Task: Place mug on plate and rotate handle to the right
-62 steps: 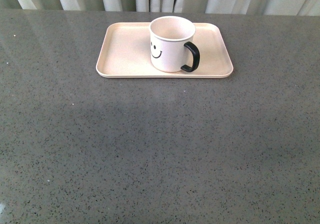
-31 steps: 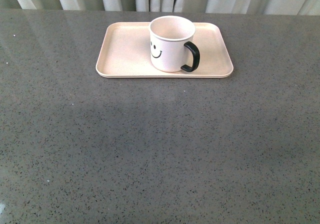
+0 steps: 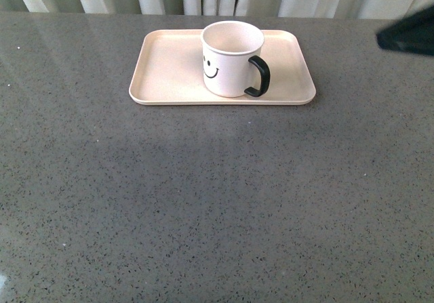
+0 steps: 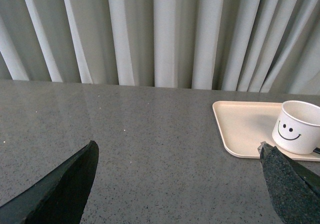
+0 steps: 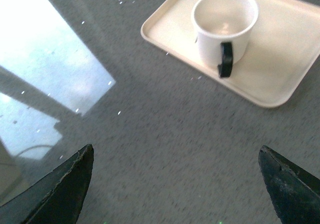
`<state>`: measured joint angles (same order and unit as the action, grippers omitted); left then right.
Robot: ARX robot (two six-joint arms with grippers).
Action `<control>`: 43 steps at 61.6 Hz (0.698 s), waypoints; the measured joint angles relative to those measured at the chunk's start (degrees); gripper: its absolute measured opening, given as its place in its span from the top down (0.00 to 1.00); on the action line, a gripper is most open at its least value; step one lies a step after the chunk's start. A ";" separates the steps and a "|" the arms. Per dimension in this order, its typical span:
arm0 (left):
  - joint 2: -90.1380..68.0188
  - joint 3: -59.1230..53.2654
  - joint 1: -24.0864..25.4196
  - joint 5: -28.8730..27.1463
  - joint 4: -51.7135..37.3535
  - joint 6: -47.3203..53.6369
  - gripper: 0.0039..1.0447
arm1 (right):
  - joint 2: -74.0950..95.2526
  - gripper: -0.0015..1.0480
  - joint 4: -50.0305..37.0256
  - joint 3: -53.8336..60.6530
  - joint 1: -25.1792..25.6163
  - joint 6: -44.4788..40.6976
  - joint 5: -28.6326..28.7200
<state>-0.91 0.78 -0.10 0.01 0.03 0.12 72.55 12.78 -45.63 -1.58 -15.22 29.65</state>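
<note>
- Mug [image 3: 232,59] stands upright on the plate [image 3: 169,66], handle [image 3: 259,77] pointing right.
- Left gripper [image 4: 177,146]: fingers spread wide.
- Right gripper [image 5: 175,149]: fingers spread wide, apart from the mug.

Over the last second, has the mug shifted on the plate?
No. The mug stands at the same spot against the plate and its near rim, with the handle pointing right as before.

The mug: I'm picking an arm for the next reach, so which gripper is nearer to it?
Right, probably. The right gripper hangs open just off the plate's right end, near the mug. The left gripper, also open, is outside the front view, farther off.
</note>
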 joint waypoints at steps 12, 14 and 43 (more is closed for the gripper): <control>0.00 0.00 0.00 0.00 0.00 0.00 0.09 | 13.55 0.09 -4.90 -11.17 -5.90 2.62 -7.85; 0.00 0.00 0.00 0.00 0.00 0.00 0.09 | 15.72 0.09 -4.92 -13.00 -6.93 2.78 -9.09; 0.00 0.00 0.00 0.00 0.00 0.00 0.09 | 40.11 0.09 -0.09 -35.80 -13.51 9.33 -24.20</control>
<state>-0.91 0.78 -0.10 0.01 0.03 0.12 112.66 12.69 -81.43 -15.09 -5.89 5.45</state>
